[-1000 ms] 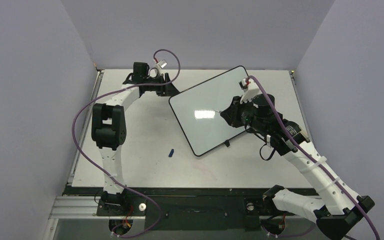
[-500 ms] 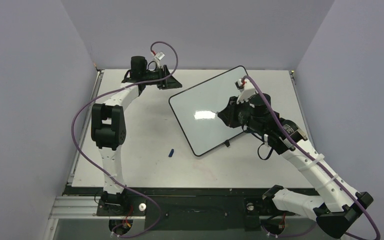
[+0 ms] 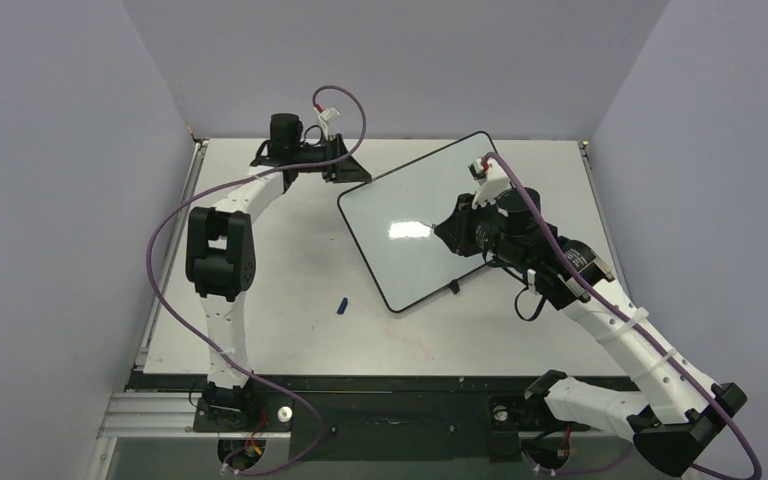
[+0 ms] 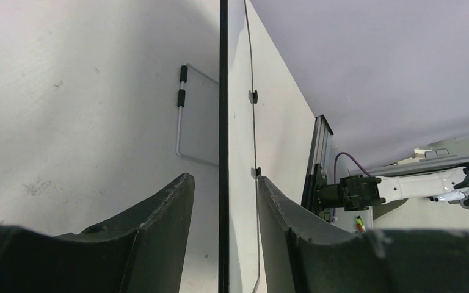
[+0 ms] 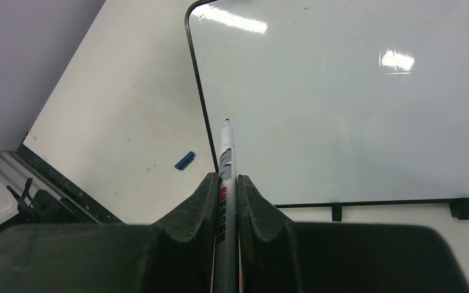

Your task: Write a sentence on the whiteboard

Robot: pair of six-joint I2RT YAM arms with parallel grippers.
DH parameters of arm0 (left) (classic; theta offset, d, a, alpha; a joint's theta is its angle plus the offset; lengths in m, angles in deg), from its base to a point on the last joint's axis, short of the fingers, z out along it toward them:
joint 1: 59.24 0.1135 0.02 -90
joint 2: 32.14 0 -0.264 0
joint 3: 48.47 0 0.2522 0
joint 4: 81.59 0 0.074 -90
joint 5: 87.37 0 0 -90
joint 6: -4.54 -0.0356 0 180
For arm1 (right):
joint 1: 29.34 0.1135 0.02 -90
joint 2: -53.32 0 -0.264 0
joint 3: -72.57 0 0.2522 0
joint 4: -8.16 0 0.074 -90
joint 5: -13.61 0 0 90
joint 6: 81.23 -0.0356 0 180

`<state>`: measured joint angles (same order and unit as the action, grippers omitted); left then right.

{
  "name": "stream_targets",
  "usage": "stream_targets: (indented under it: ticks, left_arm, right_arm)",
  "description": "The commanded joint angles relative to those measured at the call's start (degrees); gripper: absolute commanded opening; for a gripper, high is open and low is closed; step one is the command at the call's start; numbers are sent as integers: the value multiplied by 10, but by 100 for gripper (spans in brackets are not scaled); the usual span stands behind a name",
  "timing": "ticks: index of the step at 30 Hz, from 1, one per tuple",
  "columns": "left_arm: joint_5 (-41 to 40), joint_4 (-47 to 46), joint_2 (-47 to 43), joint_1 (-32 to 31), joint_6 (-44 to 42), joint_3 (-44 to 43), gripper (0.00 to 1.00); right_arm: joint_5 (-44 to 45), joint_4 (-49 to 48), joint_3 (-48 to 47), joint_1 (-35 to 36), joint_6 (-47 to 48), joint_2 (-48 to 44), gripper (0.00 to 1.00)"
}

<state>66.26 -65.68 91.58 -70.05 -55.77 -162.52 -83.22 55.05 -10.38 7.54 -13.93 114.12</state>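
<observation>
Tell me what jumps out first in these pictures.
A blank whiteboard sits angled at centre right. The right gripper clamps a marker, tip aimed at the board, while the open left gripper straddles its far left edge. A blue cap lies loose nearby.

- Left arm [image 3: 222, 330]: white link shells, black joint housings; black base [image 3: 222, 398] bolted at the near edge of the desk [image 3: 290, 260].
- Right arm [image 3: 650, 352]: same white-and-black build; row of small dark holes on its long white link.
- Purple cable [image 3: 152, 262]: one looped along each arm, ending in a white plug [image 3: 327, 112] above the desk's far side.
- Left claw [image 4: 224, 180], right claw [image 5: 226, 177]: two matte black, tapering fingers each.
</observation>
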Motion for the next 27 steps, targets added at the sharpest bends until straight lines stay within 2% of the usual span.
stream_targets:
  ticks: [1,6,14,27]
  left_arm:
    - [0,65,-6,-13,-58,-32,40]
    - [-10,98,0,-21,-85,-42,38]
    - [-18,120,-2,-30,-101,-50,29]
    - [-49,201,10,-49,-154,-84,21]
  right_arm:
    - [11,-13,-20,6,5,-6,0]
    - [13,-14,-16,6,4,-7,0]
    - [13,-15,-12,8,5,-6,0]
    - [14,-17,-8,10,5,-5,0]
